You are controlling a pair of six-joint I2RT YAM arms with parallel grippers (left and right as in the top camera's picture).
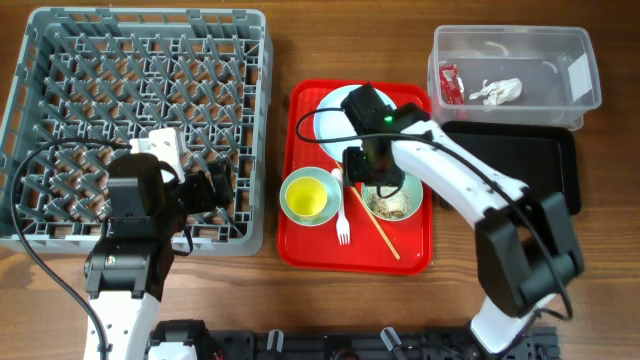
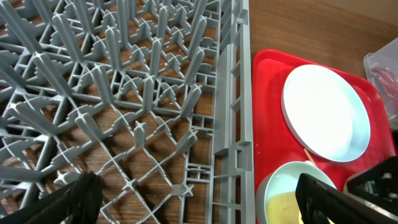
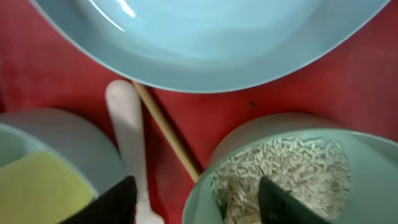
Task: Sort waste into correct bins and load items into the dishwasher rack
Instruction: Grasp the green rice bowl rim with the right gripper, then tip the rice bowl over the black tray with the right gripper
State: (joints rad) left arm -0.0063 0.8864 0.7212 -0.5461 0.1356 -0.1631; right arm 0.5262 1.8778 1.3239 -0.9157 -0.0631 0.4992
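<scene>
Whitish-beige rice scraps [image 3: 280,168] in small pale green bowl [image 3: 373,162]; right pincer [image 3: 196,193] released, straddling its rim; left pincer [image 2: 198,186] released.

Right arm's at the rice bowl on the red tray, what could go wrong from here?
1. The right jaws stand open astride the rim of the rice bowl; a pinch and lift there may tip it, scattering rice over the red tray.
2. The outer finger sits close beside the fork and wooden stick, and could nudge them.
</scene>
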